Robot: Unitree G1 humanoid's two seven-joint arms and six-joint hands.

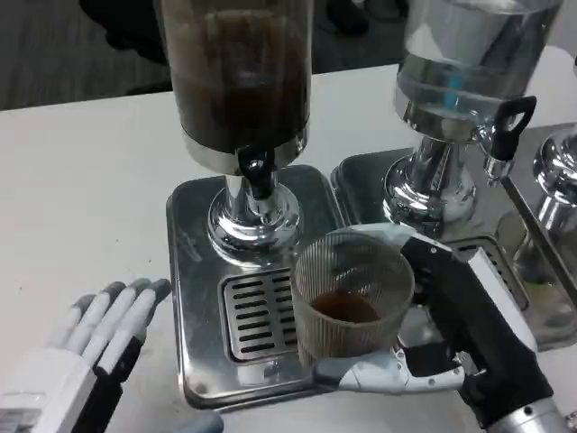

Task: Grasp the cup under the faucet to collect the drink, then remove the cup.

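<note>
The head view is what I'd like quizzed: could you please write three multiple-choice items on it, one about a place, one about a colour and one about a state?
1. Where is the ribbed cup?
A. Over the drip tray of the dark-drink dispenser
B. On the bare table by the left hand
C. Under the clear-liquid dispenser

2. What colour is the liquid in the cup?
A. Clear
B. Brown
C. Green

3. What is the right hand doing?
A. Lying flat
B. Pressing the tap
C. Holding the cup

Answers: 1 A, the grate lies just beneath it; 2 B, a brown pool shows at its bottom; 3 C, fingers wrap round its side.
</note>
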